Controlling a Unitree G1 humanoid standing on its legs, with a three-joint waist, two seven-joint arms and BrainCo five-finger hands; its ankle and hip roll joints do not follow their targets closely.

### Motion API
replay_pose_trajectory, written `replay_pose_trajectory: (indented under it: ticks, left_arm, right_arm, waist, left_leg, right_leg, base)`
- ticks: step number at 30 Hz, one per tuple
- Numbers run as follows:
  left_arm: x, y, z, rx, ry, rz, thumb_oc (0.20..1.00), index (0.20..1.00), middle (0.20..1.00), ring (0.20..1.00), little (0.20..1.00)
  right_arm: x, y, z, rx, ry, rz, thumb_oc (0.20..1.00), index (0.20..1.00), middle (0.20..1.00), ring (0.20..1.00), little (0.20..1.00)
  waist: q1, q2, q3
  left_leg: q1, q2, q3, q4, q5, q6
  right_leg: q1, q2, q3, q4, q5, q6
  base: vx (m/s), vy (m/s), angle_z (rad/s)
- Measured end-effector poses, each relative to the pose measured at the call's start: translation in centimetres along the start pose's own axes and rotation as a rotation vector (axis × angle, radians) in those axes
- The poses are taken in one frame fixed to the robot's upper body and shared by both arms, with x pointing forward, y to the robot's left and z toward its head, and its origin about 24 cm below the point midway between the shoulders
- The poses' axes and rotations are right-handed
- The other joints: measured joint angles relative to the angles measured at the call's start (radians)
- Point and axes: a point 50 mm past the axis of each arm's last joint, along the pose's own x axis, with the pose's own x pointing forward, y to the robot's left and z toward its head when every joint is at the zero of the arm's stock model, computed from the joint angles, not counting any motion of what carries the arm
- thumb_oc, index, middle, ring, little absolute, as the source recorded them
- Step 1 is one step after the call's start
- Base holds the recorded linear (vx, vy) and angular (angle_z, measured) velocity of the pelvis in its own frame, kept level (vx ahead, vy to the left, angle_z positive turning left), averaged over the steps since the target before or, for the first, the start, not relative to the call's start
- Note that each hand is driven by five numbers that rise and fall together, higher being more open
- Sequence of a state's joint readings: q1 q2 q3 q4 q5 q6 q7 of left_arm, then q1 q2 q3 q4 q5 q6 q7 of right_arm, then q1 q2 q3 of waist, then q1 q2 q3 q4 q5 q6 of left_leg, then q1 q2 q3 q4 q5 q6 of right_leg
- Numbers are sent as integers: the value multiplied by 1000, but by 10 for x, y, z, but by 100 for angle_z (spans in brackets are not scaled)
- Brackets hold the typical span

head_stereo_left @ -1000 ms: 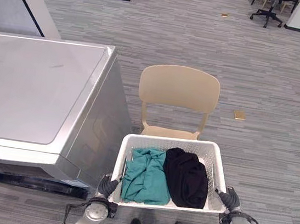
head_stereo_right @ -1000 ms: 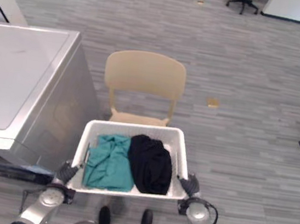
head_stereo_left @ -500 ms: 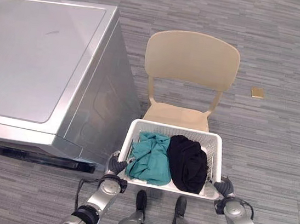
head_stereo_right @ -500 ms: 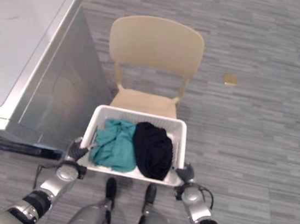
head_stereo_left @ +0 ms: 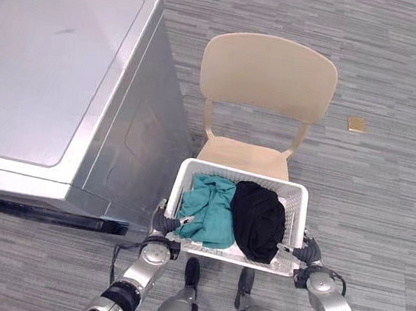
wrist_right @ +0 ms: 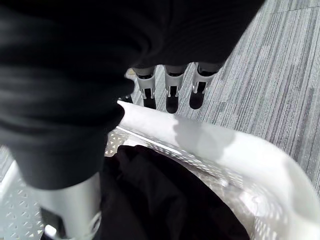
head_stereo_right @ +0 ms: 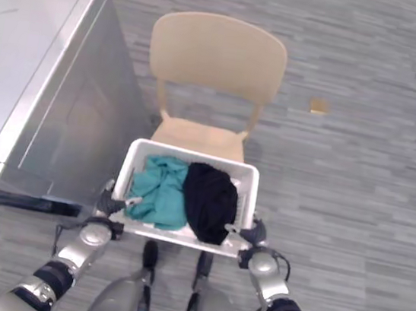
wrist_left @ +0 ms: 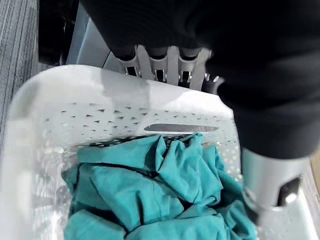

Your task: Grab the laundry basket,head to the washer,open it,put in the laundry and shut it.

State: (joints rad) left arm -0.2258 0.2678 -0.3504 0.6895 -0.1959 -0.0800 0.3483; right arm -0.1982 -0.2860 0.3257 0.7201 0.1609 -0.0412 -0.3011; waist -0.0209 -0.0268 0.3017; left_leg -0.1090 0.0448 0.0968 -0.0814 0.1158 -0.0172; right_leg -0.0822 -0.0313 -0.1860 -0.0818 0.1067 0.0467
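At opposite rims, left hand and right hand are open at the basket.

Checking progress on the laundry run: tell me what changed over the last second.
The view tipped down and closed in on the washer and chair. The laundry basket now reaches over the chair seat. Each thumb has come over the rim. Left hand and right hand have opened, letting go of the basket. Unchanged: teal garment and black garment inside; washer lid shut.

You've got the white perforated laundry basket resting on a tan chair's seat between your open hands, teal garment crumpled in its left half, black garment bunched in the right half, touching it. Silver top-load washer stands to the left, lid shut.
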Motion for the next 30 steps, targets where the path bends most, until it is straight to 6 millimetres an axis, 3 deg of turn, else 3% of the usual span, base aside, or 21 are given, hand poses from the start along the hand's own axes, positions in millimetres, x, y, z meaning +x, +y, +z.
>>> replay_pose_trajectory:
  ticks: [7, 13, 21, 30]
  left_arm:
    - [6, -4, 19, -41, -52, -5, 1000, 1000, 1000, 1000, 1000]
    - [11, -4, 32, -67, -94, -3, 1000, 1000, 1000, 1000, 1000]
    - [30, 9, 76, -87, -200, 54, 1000, 1000, 1000, 1000, 1000]
    - [27, 15, 80, -98, -227, 57, 1000, 1000, 1000, 1000, 1000]
  right_arm:
    - [4, 15, 14, 113, -3, 7, 1000, 1000, 1000, 1000, 1000]
    - [11, 16, 24, 142, -4, 16, 1000, 1000, 1000, 1000, 1000]
    - [27, 11, 76, 176, -129, -7, 1000, 1000, 1000, 1000, 1000]
    - [26, 4, 75, 175, -135, -23, 1000, 1000, 1000, 1000, 1000]
  waist:
    - [-1, 2, 1]
    - [7, 11, 7]
    - [23, 14, 47]
    - [27, 7, 52]
  left_leg:
    - [-29, 2, -2, 0, 7, 1]
    - [-59, 1, -4, 0, 17, 0]
    - [-101, 10, -23, 1, 26, -9]
    - [-79, 7, -24, 1, 26, -9]
  right_leg:
    - [-29, 2, 0, 0, 1, 0]
    - [-56, 5, -4, 0, 5, -3]
    - [-92, 15, -21, 0, 16, -18]
    - [-67, 9, -25, 1, 17, -19]
  base:
    - [-73, -3, -1]
    - [-58, 12, 2]
    - [-4, 13, 5]
    - [33, 4, 2]
